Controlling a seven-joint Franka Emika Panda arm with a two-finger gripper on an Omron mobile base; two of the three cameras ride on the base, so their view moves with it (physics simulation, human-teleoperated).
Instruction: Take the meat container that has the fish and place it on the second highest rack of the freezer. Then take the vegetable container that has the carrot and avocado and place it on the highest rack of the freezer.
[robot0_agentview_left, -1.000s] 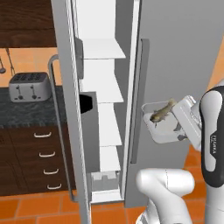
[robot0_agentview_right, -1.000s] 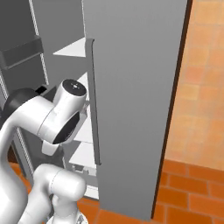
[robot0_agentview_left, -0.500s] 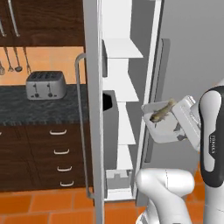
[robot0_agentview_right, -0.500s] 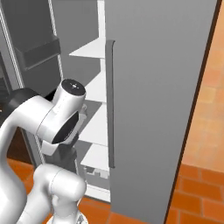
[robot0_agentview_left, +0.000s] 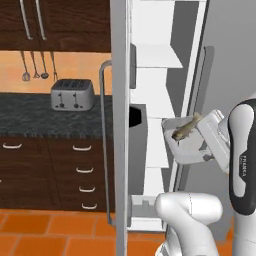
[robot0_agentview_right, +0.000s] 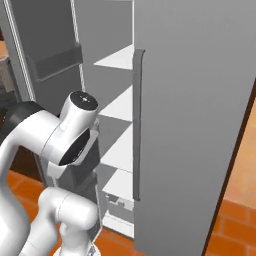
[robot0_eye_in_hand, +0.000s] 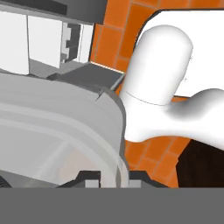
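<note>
Now the fish (robot0_agentview_left: 186, 129) lies in its tray (robot0_agentview_left: 187, 142), tilted, at the right middle of the left picture, just outside the open freezer (robot0_agentview_left: 155, 100). Fingers (robot0_eye_in_hand: 114, 178) are clenched on the tray's rim. Step one is underway; next, I think, the tray must level and slide onto the second highest rack (robot0_agentview_left: 152, 100).

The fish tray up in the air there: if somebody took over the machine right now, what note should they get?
Pincer: shut on the fish container's rim, held in the air, tilted.
Fish: lying in that container, just outside the open freezer, about level with its middle shelves.
Done: container picked up and brought to the freezer.
Left: set it on the second highest rack, then the carrot-and-avocado container on the highest.
</note>
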